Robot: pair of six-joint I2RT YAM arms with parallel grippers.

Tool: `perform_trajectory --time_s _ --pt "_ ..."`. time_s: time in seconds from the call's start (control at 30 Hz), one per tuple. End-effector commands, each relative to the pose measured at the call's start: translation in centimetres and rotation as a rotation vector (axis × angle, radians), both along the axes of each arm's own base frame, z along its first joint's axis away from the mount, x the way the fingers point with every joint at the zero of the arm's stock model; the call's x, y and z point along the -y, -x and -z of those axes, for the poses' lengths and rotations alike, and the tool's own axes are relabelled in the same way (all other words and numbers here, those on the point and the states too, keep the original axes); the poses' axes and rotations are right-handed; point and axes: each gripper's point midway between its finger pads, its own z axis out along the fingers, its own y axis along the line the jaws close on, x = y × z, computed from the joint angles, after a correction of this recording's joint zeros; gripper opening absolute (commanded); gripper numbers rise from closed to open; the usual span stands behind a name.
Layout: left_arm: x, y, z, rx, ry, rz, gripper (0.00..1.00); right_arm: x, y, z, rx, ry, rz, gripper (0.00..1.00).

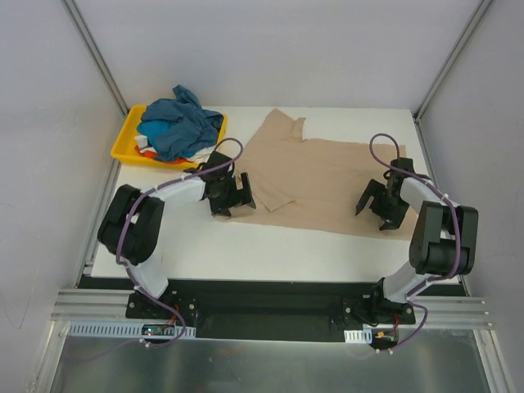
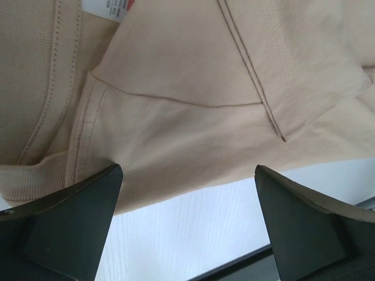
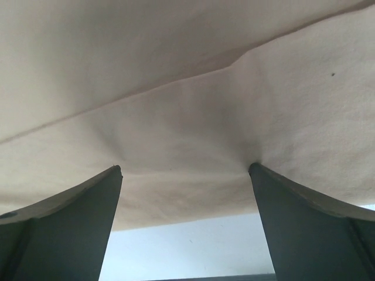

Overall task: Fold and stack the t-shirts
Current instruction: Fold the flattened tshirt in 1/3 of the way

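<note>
The large beige-tan t-shirt (image 1: 319,176) lies spread on the white table, its left side folded over. My left gripper (image 1: 232,196) is open at the shirt's near-left edge, its fingertips touching the cloth by the collar and the white neck label (image 2: 108,7). My right gripper (image 1: 381,209) is open over the shirt's near-right edge, both fingertips pressed onto the cloth (image 3: 187,105). A teal-blue t-shirt (image 1: 176,123) lies heaped in the yellow tray, with white and orange-red cloth (image 1: 146,151) under it.
The shallow yellow tray (image 1: 127,135) stands at the table's far-left corner. The table's near edge (image 2: 246,257) with a dark rail lies just below both grippers. Grey walls and frame posts close in the sides and the back.
</note>
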Motion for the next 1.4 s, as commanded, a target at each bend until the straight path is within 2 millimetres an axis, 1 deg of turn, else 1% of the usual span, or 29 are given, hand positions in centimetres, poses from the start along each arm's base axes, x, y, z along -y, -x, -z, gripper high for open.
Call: perform_trajectory --time_s 0.0,0.03,0.1,0.17,0.27,0.3,0.37,0.4,0.43,0.5,0.53,0.6,0.63,0.67,0.7,0.73,0.77,0.8,0.83,0.87,0.9,0.93,0.97,1.0,1.03,1.1,1.13,1.23,1.37 --pt "-4.6 9.2 3.1 -0.211 -0.119 -0.079 0.99 0.2 5.5 0.6 -0.127 0.029 0.027 0.97" --pt "-4.6 9.5 2.1 -0.182 -0.093 -0.084 0.99 0.1 5.5 0.0 -0.098 0.031 0.023 0.97" --pt "-4.7 10.8 1.9 -0.188 -0.075 -0.089 0.99 -0.4 6.2 -0.4 -0.080 0.010 0.005 0.97" --pt "-4.1 11.0 0.7 -0.160 -0.039 -0.078 0.99 -0.7 6.1 -1.6 -0.030 0.010 -0.016 0.97" --pt "-2.7 10.5 -1.2 -0.107 -0.021 -0.036 0.99 -1.0 5.2 -3.0 0.037 0.013 -0.050 0.97" --pt "-2.0 9.7 -2.4 -0.078 -0.007 -0.023 0.99 -1.3 5.0 -3.3 0.052 0.009 -0.064 0.97" --pt "-1.2 9.8 -3.5 -0.055 -0.015 0.008 0.99 -2.5 4.2 -4.3 0.098 0.010 -0.126 0.97" --pt "-1.0 9.0 -4.5 -0.014 -0.031 0.003 0.99 -2.8 4.2 -4.6 0.105 0.018 -0.147 0.97" --pt "-0.8 9.4 -4.9 -0.001 -0.052 0.022 0.99 -3.2 4.0 -5.2 0.123 0.023 -0.165 0.97" --pt "-1.0 8.7 -5.9 0.041 -0.090 0.013 0.99 -5.2 3.5 -6.2 0.171 0.013 -0.260 0.97" --pt "-1.3 8.8 -6.1 0.046 -0.097 0.009 0.99 -7.3 3.2 -7.0 0.228 0.005 -0.357 0.97" --pt "-3.0 9.0 -5.6 0.049 -0.160 -0.039 0.99 -10.1 2.8 -8.1 0.305 0.005 -0.526 0.97" --pt "-3.5 9.2 -5.7 0.053 -0.162 -0.056 0.99 -13.4 2.8 -8.8 0.367 -0.019 -0.657 0.97" --pt "-4.5 9.0 -5.5 0.041 -0.154 -0.107 0.99 -15.5 2.8 -9.5 0.410 -0.045 -0.759 0.98" --pt "-5.3 9.7 -4.5 0.011 -0.157 -0.129 0.99 -17.3 2.9 -10.0 0.444 -0.070 -0.837 0.99" --pt "-6.0 9.8 -4.4 0.010 -0.146 -0.157 0.99 -20.6 3.3 -10.2 0.483 -0.104 -0.956 0.97" --pt "-6.1 9.9 -4.2 0.004 -0.122 -0.167 0.99 -22.6 3.8 -10.4 0.499 -0.145 -1.034 0.93" --pt "-6.9 10.2 -3.4 -0.019 -0.120 -0.191 0.99 -24.7 3.4 -11.9 0.552 -0.160 -1.116 0.90" --pt "-6.8 10.4 -3.4 -0.018 -0.096 -0.194 0.99 -27.4 4.6 -10.9 0.519 -0.185 -1.217 0.87" --pt "-6.7 10.5 -3.2 -0.022 -0.078 -0.193 0.99 -29.1 4.8 -11.2 0.527 -0.202 -1.275 0.78" --pt "-7.0 10.3 -2.7 -0.021 -0.060 -0.208 0.91 -31.1 4.3 -10.6 0.520 -0.198 -1.346 0.73" --pt "-6.9 10.2 -2.5 -0.021 -0.042 -0.210 0.86 -33.0 5.1 -10.3 0.514 -0.207 -1.404 0.68" --pt "-6.8 10.2 -2.3 -0.029 -0.021 -0.216 0.79 -34.1 5.2 -9.9 0.501 -0.222 -1.430 0.60" --pt "-7.0 9.9 -1.9 -0.029 -0.009 -0.238 0.71 -35.6 4.6 -9.0 0.475 -0.228 -1.452 0.58" --pt "-7.0 9.8 -1.7 -0.037 0.003 -0.243 0.54 -36.4 4.9 -8.5 0.451 -0.243 -1.473 0.56" --pt "-6.9 9.5 -1.5 -0.043 0.025 -0.246 0.42 -37.4 4.8 -6.6 0.399 -0.254 -1.486 0.54" --pt "-7.0 9.3 -1.4 -0.043 0.023 -0.251 0.32 -38.1 4.7 -6.7 0.404 -0.257 -1.492 0.52" --pt "-7.5 9.5 -0.6 -0.058 0.001 -0.259 0.17 -38.3 4.8 -5.2 0.365 -0.233 -1.501 0.51" --pt "-8.7 10.7 1.3 -0.112 -0.041 -0.284 0.12 -37.8 5.2 -3.5 0.310 -0.221 -1.496 0.49"
